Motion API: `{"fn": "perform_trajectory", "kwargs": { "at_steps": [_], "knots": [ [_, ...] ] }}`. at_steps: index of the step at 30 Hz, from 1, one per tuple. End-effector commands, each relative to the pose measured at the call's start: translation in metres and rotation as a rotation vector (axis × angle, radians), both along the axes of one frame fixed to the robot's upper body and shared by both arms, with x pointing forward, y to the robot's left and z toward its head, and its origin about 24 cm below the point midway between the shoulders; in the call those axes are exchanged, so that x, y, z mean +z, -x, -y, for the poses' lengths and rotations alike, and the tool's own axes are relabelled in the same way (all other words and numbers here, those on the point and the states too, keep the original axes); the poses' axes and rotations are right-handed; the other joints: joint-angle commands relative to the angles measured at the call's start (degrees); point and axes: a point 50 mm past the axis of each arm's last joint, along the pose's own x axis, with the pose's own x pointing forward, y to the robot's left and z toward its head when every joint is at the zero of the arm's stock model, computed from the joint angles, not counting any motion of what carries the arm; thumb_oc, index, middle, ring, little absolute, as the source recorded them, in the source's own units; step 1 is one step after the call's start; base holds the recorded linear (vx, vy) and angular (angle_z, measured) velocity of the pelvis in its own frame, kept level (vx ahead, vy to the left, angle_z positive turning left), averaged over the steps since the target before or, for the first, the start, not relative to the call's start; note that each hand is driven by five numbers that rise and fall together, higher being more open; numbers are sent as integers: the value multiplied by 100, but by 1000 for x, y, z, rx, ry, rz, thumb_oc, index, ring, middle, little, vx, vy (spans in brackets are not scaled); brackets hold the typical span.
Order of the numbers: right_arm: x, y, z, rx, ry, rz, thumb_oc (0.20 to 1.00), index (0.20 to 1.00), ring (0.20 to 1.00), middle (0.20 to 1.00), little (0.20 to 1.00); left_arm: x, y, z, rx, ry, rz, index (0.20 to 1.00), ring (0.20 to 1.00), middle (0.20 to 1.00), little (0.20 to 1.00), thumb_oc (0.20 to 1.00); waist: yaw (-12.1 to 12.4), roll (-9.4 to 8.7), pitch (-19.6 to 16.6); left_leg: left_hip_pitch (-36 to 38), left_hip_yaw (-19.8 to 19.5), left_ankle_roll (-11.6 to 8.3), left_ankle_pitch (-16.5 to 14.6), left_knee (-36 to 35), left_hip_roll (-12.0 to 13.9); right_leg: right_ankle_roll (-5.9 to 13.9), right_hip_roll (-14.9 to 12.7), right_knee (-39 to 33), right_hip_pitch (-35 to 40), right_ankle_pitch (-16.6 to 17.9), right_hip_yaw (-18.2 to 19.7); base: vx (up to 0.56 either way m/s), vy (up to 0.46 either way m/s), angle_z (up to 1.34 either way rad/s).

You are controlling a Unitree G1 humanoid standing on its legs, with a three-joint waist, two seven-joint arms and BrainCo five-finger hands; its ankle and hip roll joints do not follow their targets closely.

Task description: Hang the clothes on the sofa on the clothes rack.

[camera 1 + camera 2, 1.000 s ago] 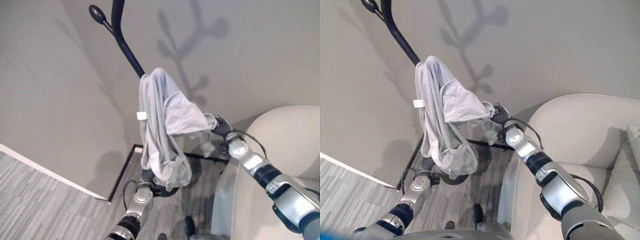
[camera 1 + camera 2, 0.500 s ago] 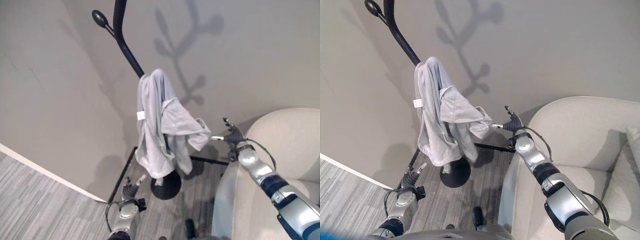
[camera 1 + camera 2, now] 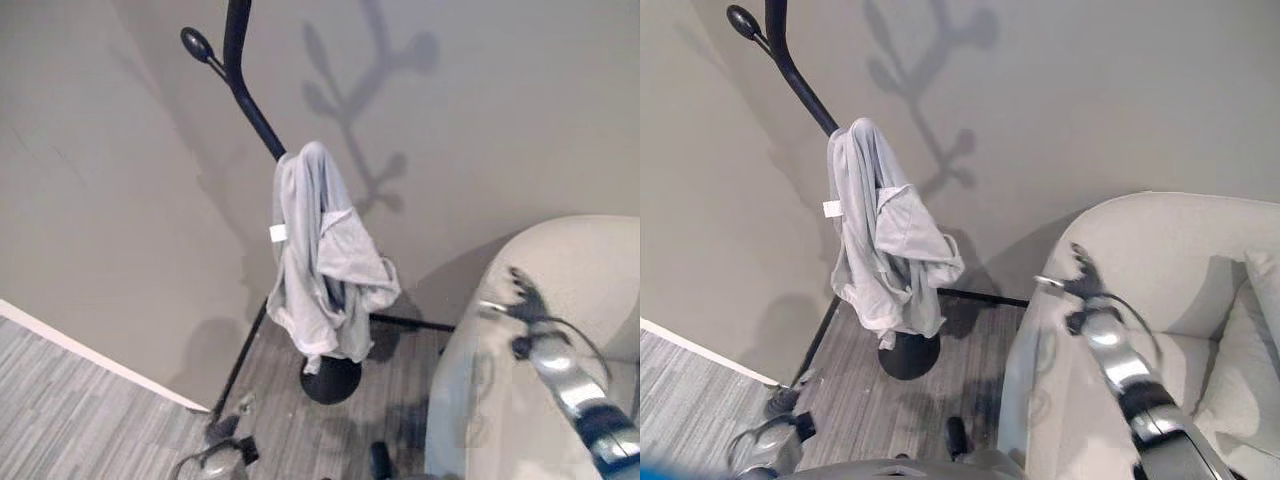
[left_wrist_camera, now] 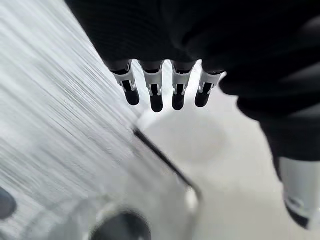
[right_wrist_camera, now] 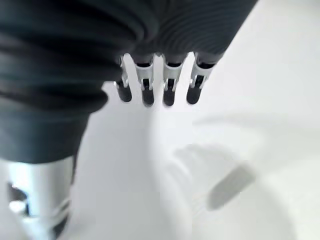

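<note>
The grey garment (image 3: pixel 322 255) hangs bunched over a hook of the black clothes rack (image 3: pixel 248 92), its folds drooping down toward the rack's round base (image 3: pixel 331 380) on the floor; neither hand touches it. The right hand (image 3: pixel 1077 276) sits above the cream sofa (image 3: pixel 1160 300), well apart from the cloth, with its fingers (image 5: pixel 156 89) straight and holding nothing. The left hand (image 4: pixel 165 45) is in the air well above the floor, fingers (image 4: pixel 163 92) likewise straight and empty. The hanging step looks done — this is the release and pull-away. The next move, judging by the task, calls for turning to the sofa to check for more clothes, though none can be made out on the part of it that shows.
</note>
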Motion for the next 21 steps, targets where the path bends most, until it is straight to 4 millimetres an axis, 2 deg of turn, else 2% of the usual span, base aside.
{"fn": "perform_trajectory", "kwargs": {
  "at_steps": [1, 2, 3, 6, 7, 8, 10, 11, 14, 15, 16, 17, 18, 20, 21],
  "knots": [
    [-10, 24, 13, -91, -29, 12, 1000, 1000, 1000, 1000, 1000, 5, 20, -29, 174, -8, 6, 1000, 1000, 1000, 1000, 1000, -88, -469, -411, 374, -85, 406, -446, 13, -437, 555, -246, 55, 104, -188, 137, -11, 47, -30],
    [-14, 35, 19, -137, -48, 10, 1000, 1000, 1000, 1000, 1000, 4, 26, -32, 206, -5, -5, 1000, 1000, 1000, 1000, 1000, -113, -463, -425, 386, -51, 415, -457, 13, -442, 562, -239, 55, 97, -181, 166, 0, 26, -8],
    [-14, 36, 19, -138, -49, 9, 1000, 1000, 1000, 1000, 1000, 4, 26, -32, 204, -5, -5, 1000, 1000, 1000, 1000, 1000, -101, -465, -430, 387, -46, 416, -459, 13, -441, 562, -237, 55, 97, -181, 170, -14, 28, -11],
    [-33, 83, 43, -348, -71, -30, 1000, 1000, 1000, 1000, 1000, 0, 51, -33, 253, 9, -64, 1000, 1000, 1000, 1000, 1000, -205, -438, -449, 382, 32, 455, -467, 13, -488, 600, -217, 55, 42, -128, 260, -32, 40, -29],
    [-33, 84, 43, -349, -71, -31, 1000, 1000, 1000, 1000, 1000, 0, 51, -33, 251, 8, -64, 1000, 1000, 1000, 1000, 1000, -192, -440, -452, 382, 35, 456, -468, 13, -488, 601, -216, 55, 40, -128, 263, -42, 38, -16],
    [-47, 109, 52, -494, -89, -64, 1000, 1000, 1000, 1000, 1000, -3, 59, -29, 255, 22, -94, 1000, 1000, 1000, 1000, 1000, -232, -419, -446, 373, 55, 480, -467, 13, -509, 618, -216, 55, 12, -95, 286, -39, 40, -22],
    [-82, 148, 56, -758, -195, -161, 1000, 1000, 1000, 1000, 1000, -7, 65, -22, 241, 43, -124, 1000, 1000, 1000, 1000, 1000, -213, -418, -429, 357, 89, 505, -438, 13, -562, 650, -225, 60, -21, -17, 318, -60, 44, -21],
    [-109, 172, 46, -908, -335, -249, 1000, 1000, 1000, 1000, 1000, -10, 65, -17, 232, 62, -131, 1000, 1000, 1000, 1000, 1000, -181, -399, -450, 367, 110, 535, -479, 13, -562, 655, -207, 55, -16, -38, 331, -30, 32, -8],
    [-151, 223, 6, -1135, -617, -457, 1000, 1000, 1000, 1000, 1000, -16, 63, -2, 171, 117, -150, 1000, 1000, 1000, 1000, 1000, -127, -385, -469, 389, 133, 558, -501, 13, -583, 670, -196, 55, -13, -9, 355, -7, 9, -3],
    [-151, 223, 6, -1136, -622, -455, 1000, 1000, 1000, 1000, 1000, -16, 63, -2, 170, 117, -149, 1000, 1000, 1000, 1000, 1000, -119, -385, -463, 392, 137, 559, -504, 13, -582, 669, -193, 55, -11, -10, 358, 0, 0, 0],
    [-156, 232, -2, -1187, -682, -489, 1000, 1000, 1000, 1000, 1000, -17, 61, 1, 154, 132, -152, 1000, 1000, 1000, 1000, 1000, -108, -376, -459, 402, 145, 568, -514, 13, -585, 673, -185, 55, -11, -5, 372, 2, 8, -5],
    [-162, 245, -14, -1261, -760, -523, 1000, 1000, 1000, 1000, 1000, -19, 59, 6, 128, 151, -160, 1000, 1000, 1000, 1000, 1000, -92, -361, -456, 417, 158, 579, -525, 13, -589, 677, -175, 55, -8, 0, 383, 4, 21, -10],
    [-169, 259, -35, -1393, -905, -529, 1000, 1000, 1000, 1000, 1000, -22, 58, 15, 109, 190, -161, 1000, 1000, 1000, 1000, 1000, -102, -329, -472, 441, 171, 597, -540, 13, -594, 672, -169, 55, -3, 20, 398, 2, 28, -11],
    [-172, 267, -47, -1486, -978, -523, 1000, 1000, 1000, 1000, 1000, -25, 57, 25, 88, 229, -164, 1000, 1000, 1000, 1000, 1000, -118, -295, -475, 467, 203, 605, -557, 13, -600, 670, -160, 55, 5, 28, 400, 2, 16, -2],
    [-172, 267, -47, -1487, -979, -522, 1000, 1000, 1000, 1000, 1000, -25, 57, 25, 87, 230, -164, 1000, 1000, 1000, 1000, 1000, -112, -293, -474, 468, 204, 605, -558, 13, -599, 670, -158, 55, 6, 27, 400, 0, 0, 0]
  ]
}}
